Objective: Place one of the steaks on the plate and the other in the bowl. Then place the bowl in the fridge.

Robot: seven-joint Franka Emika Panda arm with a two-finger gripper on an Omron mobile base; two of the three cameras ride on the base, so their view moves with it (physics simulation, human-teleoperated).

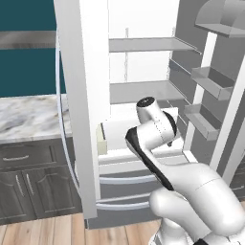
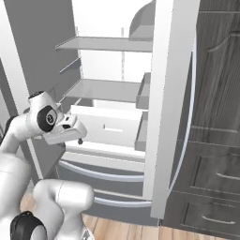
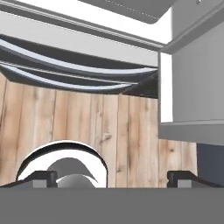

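**Before the open fridge, gripper wide and empty**

Behind the arm's own white links, much of the fridge's (image 1: 143, 72) lower interior is hidden in the left base view, and the gripper itself is masked there by the wrist. From the right base view the gripper (image 2: 80, 139) is only partly seen, tucked under the white hand at about 8 o'clock in the picture. Neither the shelves nor the door bins show anything I can make out as a bowl, plate or steak.

Largest in sight is the fridge, both doors swung open, with white walls, grey shelves (image 2: 105, 44) and a pale drawer (image 2: 110, 126) at mid height. Door bins (image 1: 210, 81) run down the door at 3 o'clock in the left base view. A marbled counter (image 1: 28, 117) over dark cabinets (image 1: 28, 186) lies at 9 o'clock there; dark cabinet fronts (image 2: 215, 140) stand at 3 o'clock in the right base view. The floor (image 3: 87, 127) is light wooden planking.

Seen from the hand, the fingertips (image 3: 41, 177) sit far apart at the bottom corners, fully spread, with nothing between them and nothing touched; below lie the floor and the fridge's curved lower handles (image 3: 74, 65).
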